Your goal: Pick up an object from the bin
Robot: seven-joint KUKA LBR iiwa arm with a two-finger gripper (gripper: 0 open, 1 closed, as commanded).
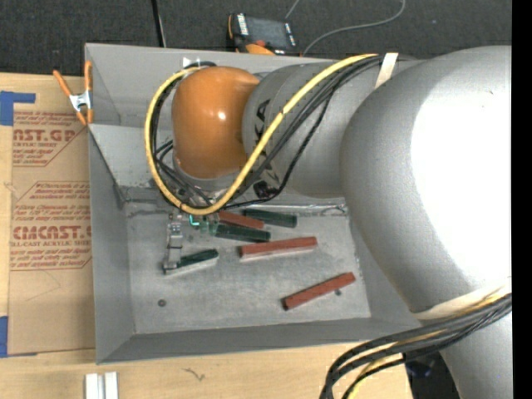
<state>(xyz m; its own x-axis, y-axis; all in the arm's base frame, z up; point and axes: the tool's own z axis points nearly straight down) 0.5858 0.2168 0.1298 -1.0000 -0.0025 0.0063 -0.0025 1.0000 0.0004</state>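
Six bars lie on the floor of the bin (218, 307), all in its middle and right part. The front bar (318, 291) lies nearest to the lower edge of the view, on the right, slanted. Behind it and more to the left lies the long bar (278, 248). Left of the long bar lies the short bar (199, 258), its left end just beside the gripper (173, 260). Behind these two lie the middle bar (241, 231) and, further back and right, the rear bar (270, 218), both near the arm's wrist. A small speck (161, 302) lies in front of the gripper.
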